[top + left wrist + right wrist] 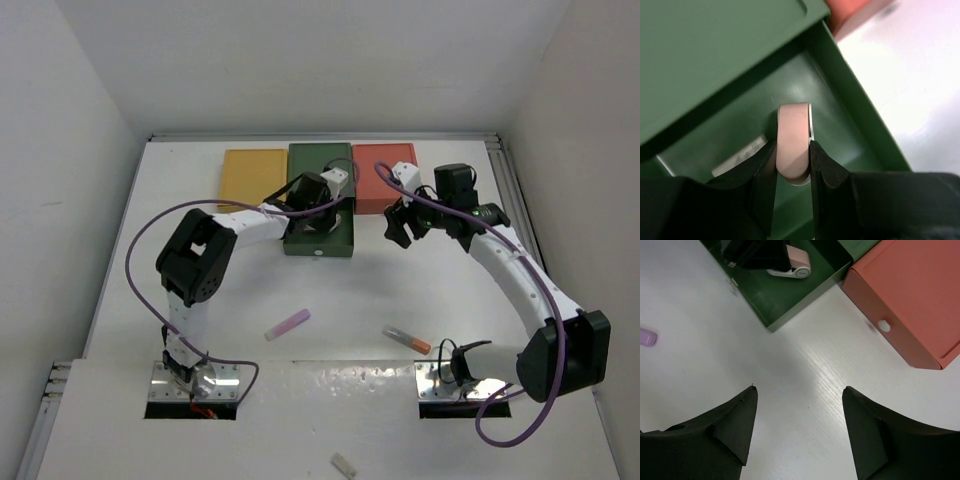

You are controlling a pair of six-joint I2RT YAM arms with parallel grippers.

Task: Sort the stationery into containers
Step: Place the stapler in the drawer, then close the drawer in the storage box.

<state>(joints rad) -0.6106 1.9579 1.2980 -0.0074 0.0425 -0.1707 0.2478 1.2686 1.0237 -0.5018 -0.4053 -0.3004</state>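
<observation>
Left wrist view first: left tool (pixel 792 165) pinched on a white-pink mini stapler, long axis pointing straight out past the fingertips, hanging right below-ahead over the floor of the open dark green drawer (pixel 850 125) (probably just needs letting go, going by this). Right tool (pixel 800 388) spread wide, gripping nothing, bare desk (pixel 805 365) underneath, salmon red box (pixel 910 295) ahead-right. Left to sort: lilac stick (pixel 287 324) and orange-tipped tube (pixel 407 340), well behind both tools; tube nearer the right arm, stick nearer the left.
</observation>
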